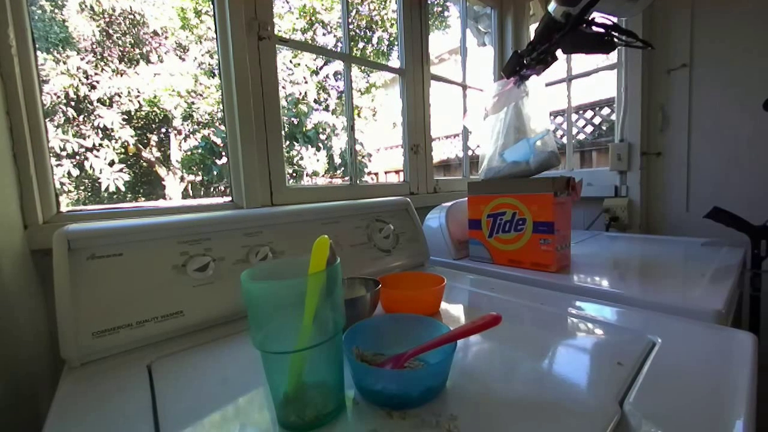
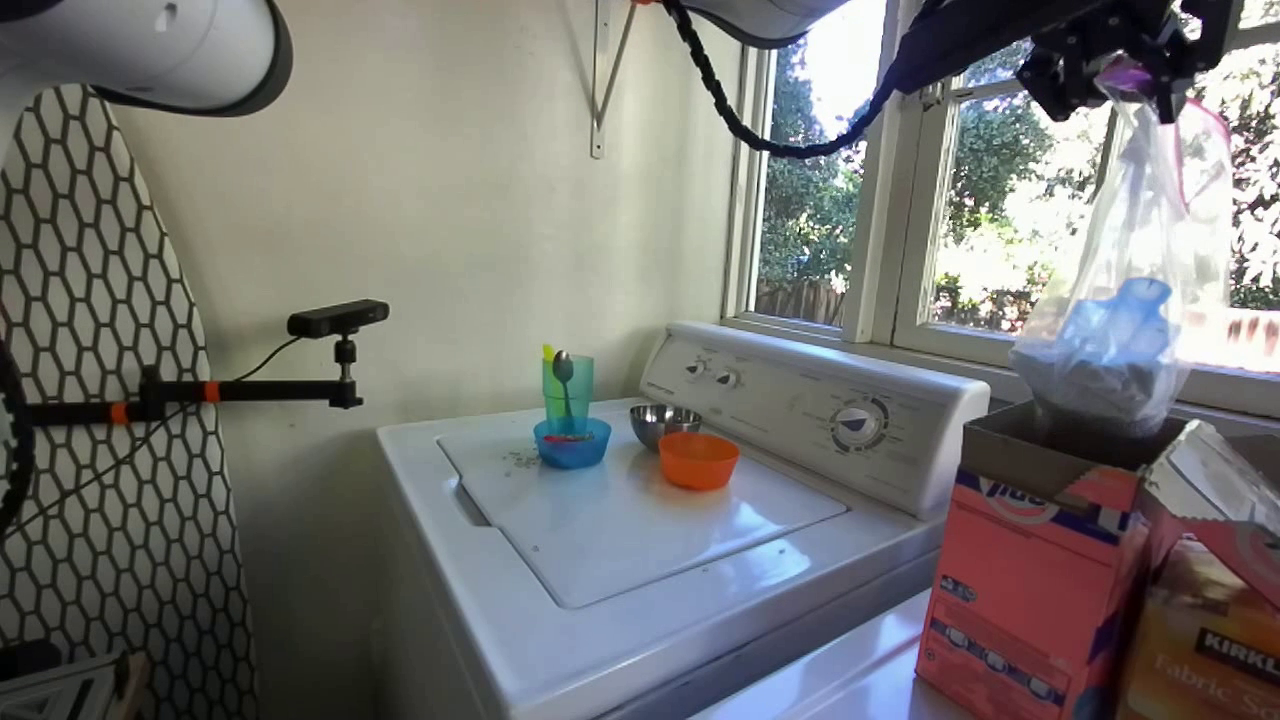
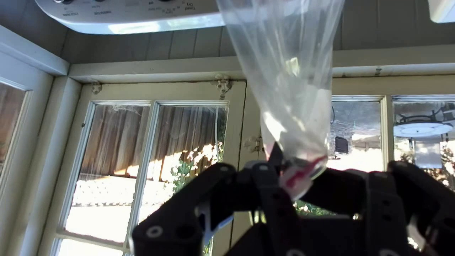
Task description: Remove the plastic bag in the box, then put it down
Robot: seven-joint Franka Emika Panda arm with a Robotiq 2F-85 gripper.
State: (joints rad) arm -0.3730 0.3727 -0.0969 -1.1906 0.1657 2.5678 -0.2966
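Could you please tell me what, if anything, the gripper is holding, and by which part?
The gripper is holding the plastic bag by its bunched top, at the pinkish strip.

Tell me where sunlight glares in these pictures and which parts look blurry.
In both exterior views, the windows are washed out white in places and the washer shows bright reflections; in the wrist view, the bag catches highlights, while the gripper looks dark and slightly blurred, the windows behind crisper.
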